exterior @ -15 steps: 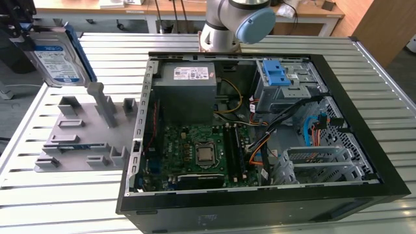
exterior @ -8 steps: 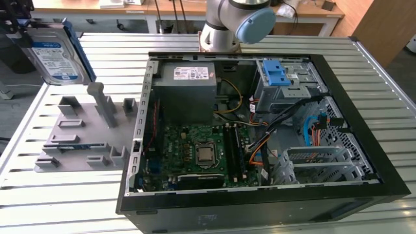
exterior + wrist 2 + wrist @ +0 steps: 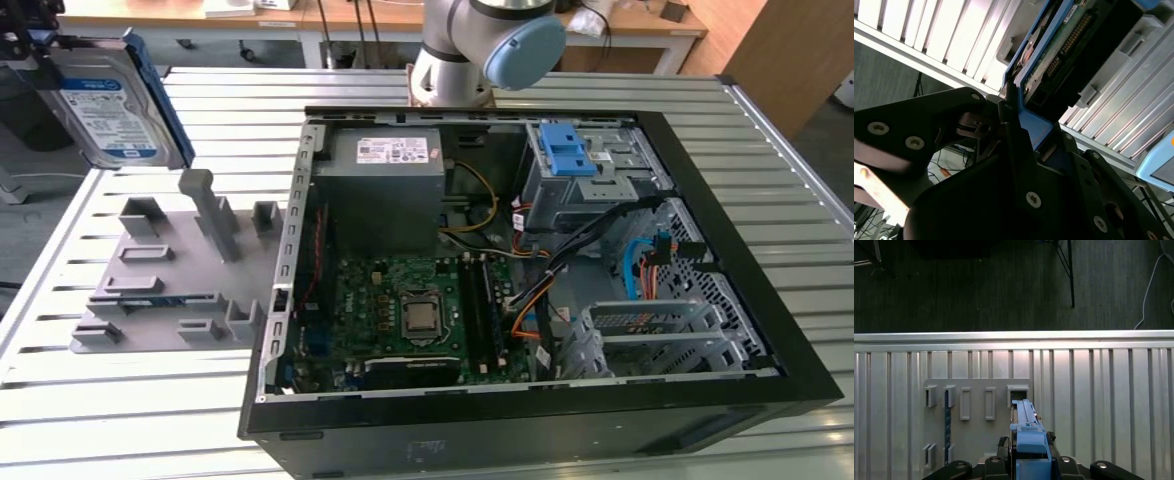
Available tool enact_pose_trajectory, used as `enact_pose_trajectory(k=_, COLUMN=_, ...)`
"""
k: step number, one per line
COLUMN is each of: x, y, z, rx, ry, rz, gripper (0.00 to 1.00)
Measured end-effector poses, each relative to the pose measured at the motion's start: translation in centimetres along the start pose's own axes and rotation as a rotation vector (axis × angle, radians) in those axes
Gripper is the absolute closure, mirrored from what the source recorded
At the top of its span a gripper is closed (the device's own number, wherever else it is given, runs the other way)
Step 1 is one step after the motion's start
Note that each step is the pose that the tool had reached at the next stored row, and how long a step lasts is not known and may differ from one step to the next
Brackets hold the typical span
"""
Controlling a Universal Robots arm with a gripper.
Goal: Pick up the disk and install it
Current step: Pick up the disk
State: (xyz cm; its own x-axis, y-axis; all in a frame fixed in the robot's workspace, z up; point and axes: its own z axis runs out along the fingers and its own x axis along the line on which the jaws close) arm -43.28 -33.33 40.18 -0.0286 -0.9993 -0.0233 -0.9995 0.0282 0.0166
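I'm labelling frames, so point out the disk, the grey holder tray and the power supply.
disk (image 3: pixel 107 105), exterior view, white-and-blue label.
grey holder tray (image 3: pixel 180 280), exterior view, bare flat base.
power supply (image 3: pixel 387 210), exterior view, grey top face.

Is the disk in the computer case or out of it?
Out. The hand holds the disk upright above the grey holder, to the exterior view's left of the open computer case.

My gripper (image 3: pixel 30 48) is up high at the exterior view's left edge, well apart from my base joint (image 3: pixel 470 45). Jaws are closed on the disk (image 3: pixel 110 100), held on edge. In the second wrist view, black fingers (image 3: pixel 1011 130) press its blue carrier.
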Motion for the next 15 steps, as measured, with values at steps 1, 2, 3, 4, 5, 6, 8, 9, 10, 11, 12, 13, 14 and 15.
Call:
enact_pose_trajectory(k=1, x=0.0, y=0.0, z=-0.1, rx=0.0, ry=0.0, rz=0.0, gripper=0.64)
enact_pose_trajectory(k=2, x=0.0, y=0.0, z=-0.2, rx=0.0, ry=0.0, rz=0.0, gripper=0.64)
enact_pose_trajectory(k=3, x=-0.01, y=0.0, z=-0.29, rx=0.0, ry=0.0, rz=0.0, gripper=0.64)
enact_pose_trajectory(k=4, x=-0.01, y=0.0, z=-0.38, rx=0.0, ry=-0.0001, rz=0.0, gripper=0.64)
enact_pose_trajectory(k=5, x=-0.01, y=0.01, z=-0.46, rx=0.0, ry=-0.0001, rz=0.0, gripper=0.64)
enact_pose_trajectory(k=6, x=-0.01, y=0.01, z=-0.56, rx=0.0001, ry=0.0, rz=0.0, gripper=0.64)
enact_pose_trajectory(k=8, x=-0.02, y=0.01, z=-0.78, rx=-0.0001, ry=0.0, rz=0.0, gripper=0.64)
enact_pose_trajectory(k=9, x=-0.02, y=0.01, z=-0.88, rx=0.0001, ry=0.0, rz=0.0, gripper=0.64)
enact_pose_trajectory(k=10, x=-0.02, y=0.01, z=-1.01, rx=0.0, ry=0.0001, rz=0.0, gripper=0.64)
enact_pose_trajectory(k=11, x=-0.03, y=0.02, z=-1.16, rx=-0.0002, ry=0.0001, rz=0.0, gripper=0.64)
enact_pose_trajectory(k=12, x=-0.03, y=0.02, z=-1.3, rx=-0.0001, ry=0.0001, rz=0.0, gripper=0.64)
enact_pose_trajectory(k=13, x=-0.03, y=0.02, z=-1.41, rx=0.0001, ry=0.0, rz=0.0, gripper=0.64)
enact_pose_trajectory(k=14, x=-0.04, y=0.02, z=-1.53, rx=0.0001, ry=-0.0001, rz=0.0, gripper=0.64)
enact_pose_trajectory(k=15, x=-0.04, y=0.02, z=-1.66, rx=-0.0001, ry=0.0, rz=0.0, gripper=0.64)
